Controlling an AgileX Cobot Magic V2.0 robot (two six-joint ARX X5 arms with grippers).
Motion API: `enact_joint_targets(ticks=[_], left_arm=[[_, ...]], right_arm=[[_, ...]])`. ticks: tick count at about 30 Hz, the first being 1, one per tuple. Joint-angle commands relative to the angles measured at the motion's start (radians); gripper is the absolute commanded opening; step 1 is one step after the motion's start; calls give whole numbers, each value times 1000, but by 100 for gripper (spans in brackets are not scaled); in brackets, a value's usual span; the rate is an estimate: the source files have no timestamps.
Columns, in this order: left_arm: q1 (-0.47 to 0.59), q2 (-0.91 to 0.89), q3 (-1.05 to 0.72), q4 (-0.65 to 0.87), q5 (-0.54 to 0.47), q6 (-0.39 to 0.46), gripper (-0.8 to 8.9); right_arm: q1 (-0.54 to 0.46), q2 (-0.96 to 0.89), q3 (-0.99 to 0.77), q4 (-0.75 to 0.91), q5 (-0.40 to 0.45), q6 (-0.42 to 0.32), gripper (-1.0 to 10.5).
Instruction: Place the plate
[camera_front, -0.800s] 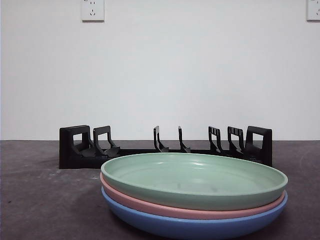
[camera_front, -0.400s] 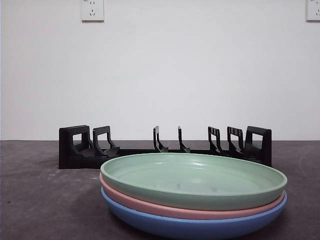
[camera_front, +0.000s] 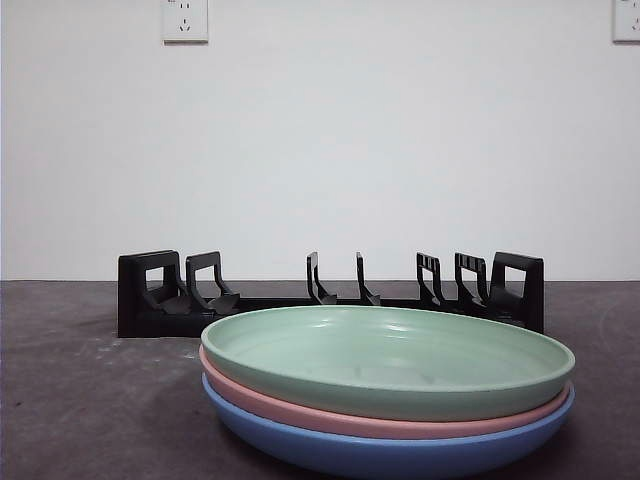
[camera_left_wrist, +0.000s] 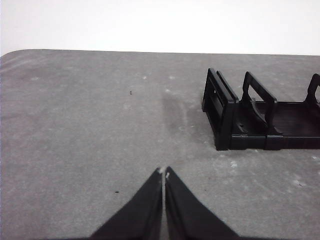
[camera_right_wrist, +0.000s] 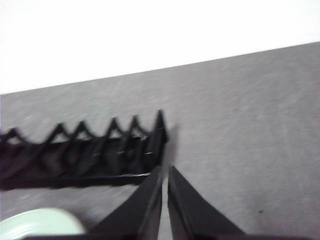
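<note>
Three stacked plates (camera_front: 388, 400) before rack (camera_front: 330, 296)

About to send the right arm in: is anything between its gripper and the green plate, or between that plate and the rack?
Nothing visible. The right gripper, shut, hangs over bare table beside the green plate. The black rack stands behind the stack with every slot vacant.

Front view: the rack (camera_front: 330, 293) sits in its position of half a second ago, at most a hair to the 9 o'clock side of the frame one second back; shift is barely perceptible. No other difference registers between the earlier frames and now.
</note>
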Motion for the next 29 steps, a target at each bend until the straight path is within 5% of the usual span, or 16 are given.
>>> enact_joint_targets(ticks=[1,7,29], left_arm=[[2,-2,-20,-6,-2,9,6],[2,-2,-20,-6,-2,9,6],[2,-2,-20,-6,-2,9,6]], right_arm=[[-101,-32,-117,109,-62,-119,19],[-187,-110,-323,250,-66,-216,19],[-230,-164,-433,274,-76,-219,19]])
